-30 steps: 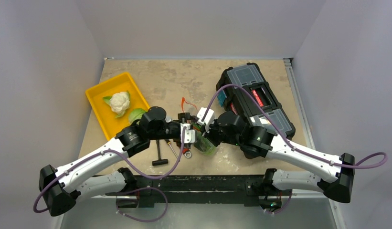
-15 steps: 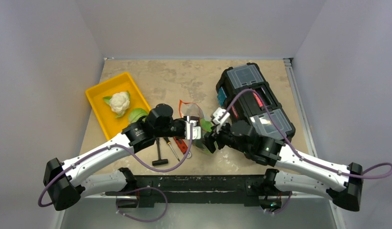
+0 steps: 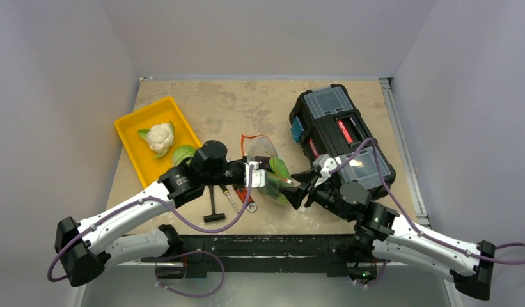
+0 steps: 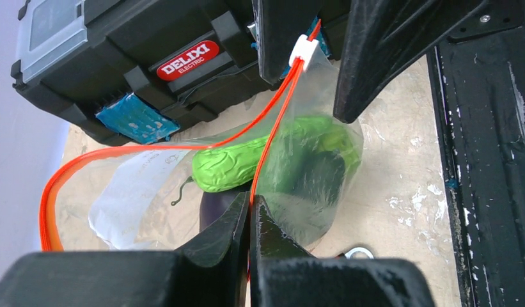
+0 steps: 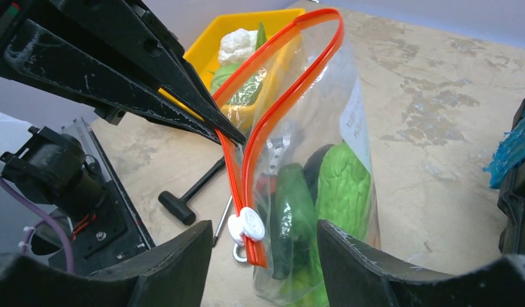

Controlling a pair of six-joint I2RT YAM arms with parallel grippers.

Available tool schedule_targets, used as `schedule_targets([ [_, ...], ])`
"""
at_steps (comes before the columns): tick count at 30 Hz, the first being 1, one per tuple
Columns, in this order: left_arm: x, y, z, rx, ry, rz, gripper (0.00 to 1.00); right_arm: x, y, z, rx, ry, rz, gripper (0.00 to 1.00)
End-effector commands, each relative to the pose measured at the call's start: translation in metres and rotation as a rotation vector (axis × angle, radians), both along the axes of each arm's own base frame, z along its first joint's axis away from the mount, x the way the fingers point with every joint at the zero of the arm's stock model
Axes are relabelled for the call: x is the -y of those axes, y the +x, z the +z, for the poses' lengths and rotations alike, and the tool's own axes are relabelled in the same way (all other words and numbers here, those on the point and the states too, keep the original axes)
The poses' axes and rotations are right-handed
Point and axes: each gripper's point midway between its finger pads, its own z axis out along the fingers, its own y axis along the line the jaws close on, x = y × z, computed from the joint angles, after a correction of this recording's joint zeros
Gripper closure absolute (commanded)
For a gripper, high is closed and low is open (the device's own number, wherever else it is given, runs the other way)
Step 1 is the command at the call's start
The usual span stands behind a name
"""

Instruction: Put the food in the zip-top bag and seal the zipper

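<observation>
The zip-top bag point(image 3: 271, 174) stands mid-table, mouth gaping, with green food point(image 4: 231, 166) and a dark eggplant point(image 4: 215, 208) inside. My left gripper point(image 4: 250, 206) is shut on the red-orange zipper point(image 4: 272, 128) strip at the bag's near-left side. From the right wrist view its black fingers point(image 5: 183, 96) pinch the zipper point(image 5: 272, 109) loop. My right gripper point(image 5: 263, 231) is open, its jaws either side of the white slider point(image 5: 247, 225) without touching it. From above, the right gripper point(image 3: 299, 192) sits just right of the bag. Green pieces point(image 5: 339, 185) show through the plastic.
A yellow tray point(image 3: 135, 125) at the left holds a white cauliflower point(image 3: 160, 137) and a pale-green cabbage point(image 3: 183, 153). A black toolbox point(image 3: 339, 134) lies at the right. A T-handle tool point(image 3: 211, 208), a screwdriver and a red-handled wrench point(image 3: 242, 194) lie under the left wrist.
My left gripper has shut on the zipper strip. My right gripper opened and drew back toward the near right. The bag's mouth now stands wider and more upright.
</observation>
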Motion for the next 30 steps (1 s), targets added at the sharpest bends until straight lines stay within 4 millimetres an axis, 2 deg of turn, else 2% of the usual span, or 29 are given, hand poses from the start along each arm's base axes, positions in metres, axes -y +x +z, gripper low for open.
schedule_targets([
  [1, 0.004, -0.005, 0.022, 0.017, -0.084, -0.029, 1.0, -0.002, 0.0, 0.012, 0.037, 0.03, 0.011, 0.43],
  [4, 0.006, -0.007, 0.024, 0.008, -0.09, -0.036, 0.99, -0.008, -0.001, 0.012, 0.043, 0.025, 0.037, 0.53],
  [6, 0.007, -0.009, 0.024, -0.001, -0.085, -0.046, 0.91, -0.012, 0.0, 0.015, 0.047, 0.012, 0.048, 0.67],
  [7, 0.008, -0.009, 0.024, -0.004, -0.08, -0.048, 0.84, -0.013, 0.001, 0.013, 0.043, -0.007, 0.044, 0.77],
  [9, 0.009, -0.008, 0.03, 0.003, -0.082, -0.046, 0.69, -0.012, 0.005, 0.011, 0.036, -0.039, 0.025, 0.84],
  [12, 0.014, -0.015, 0.05, 0.07, -0.089, -0.067, 0.48, -0.009, 0.006, 0.011, 0.039, -0.042, 0.016, 0.86],
  [14, 0.018, -0.019, 0.061, 0.111, -0.099, -0.085, 0.3, -0.007, 0.005, 0.015, 0.046, -0.024, 0.013, 0.87],
  [15, 0.02, -0.021, 0.064, 0.129, -0.098, -0.096, 0.27, -0.006, 0.004, 0.017, 0.049, -0.017, 0.014, 0.88],
  [18, 0.031, -0.026, 0.064, 0.182, -0.063, -0.135, 0.22, -0.004, 0.001, 0.018, 0.051, -0.006, 0.021, 0.94],
  [22, 0.047, -0.035, 0.048, 0.189, 0.014, -0.217, 0.21, -0.004, -0.002, 0.019, 0.049, -0.002, 0.035, 0.96],
  [27, 0.056, -0.026, 0.033, 0.158, 0.081, -0.238, 0.2, -0.004, 0.002, 0.017, 0.039, -0.03, 0.019, 0.96],
  [29, 0.054, -0.022, 0.024, 0.126, 0.116, -0.248, 0.25, -0.006, 0.002, 0.02, 0.039, -0.029, 0.021, 0.96],
  [30, 0.052, -0.018, 0.021, 0.107, 0.127, -0.238, 0.3, -0.005, 0.002, 0.016, 0.027, -0.048, 0.022, 0.95],
])
